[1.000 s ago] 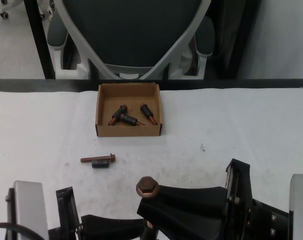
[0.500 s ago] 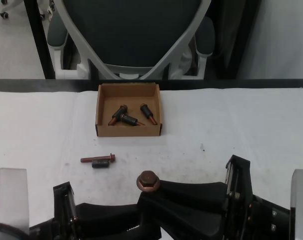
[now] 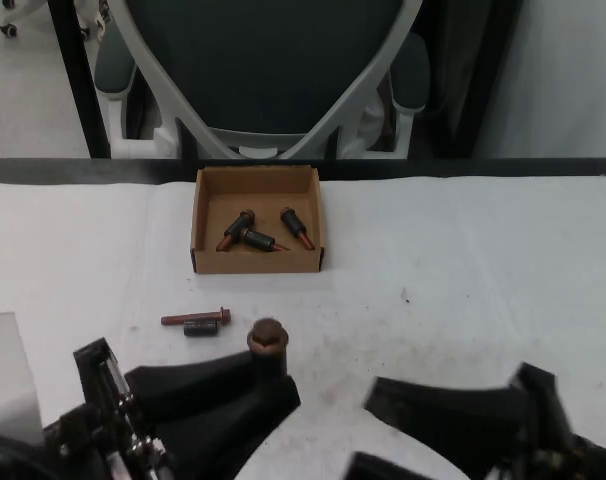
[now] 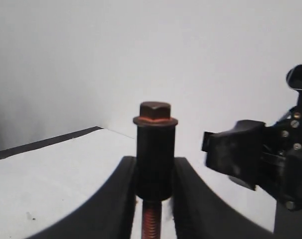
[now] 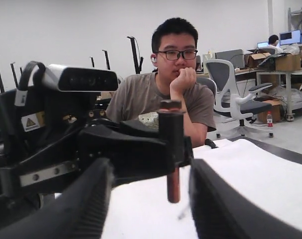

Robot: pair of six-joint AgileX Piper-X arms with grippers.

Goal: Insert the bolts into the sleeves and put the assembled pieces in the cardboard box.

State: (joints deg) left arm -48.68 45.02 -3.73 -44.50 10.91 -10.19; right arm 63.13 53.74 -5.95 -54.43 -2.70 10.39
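Bolt and sleeve are sitting clamped upright in the left hand; the right hand is hovering nearby, jaws apart.

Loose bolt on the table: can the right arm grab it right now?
Probably not easily. The right gripper is open and empty, but the left gripper, holding a sleeved bolt, sits between it and the loose bolt.

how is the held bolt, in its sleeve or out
In: the bolt runs through the sleeve, head on top, thread out below, gripped by the left gripper.
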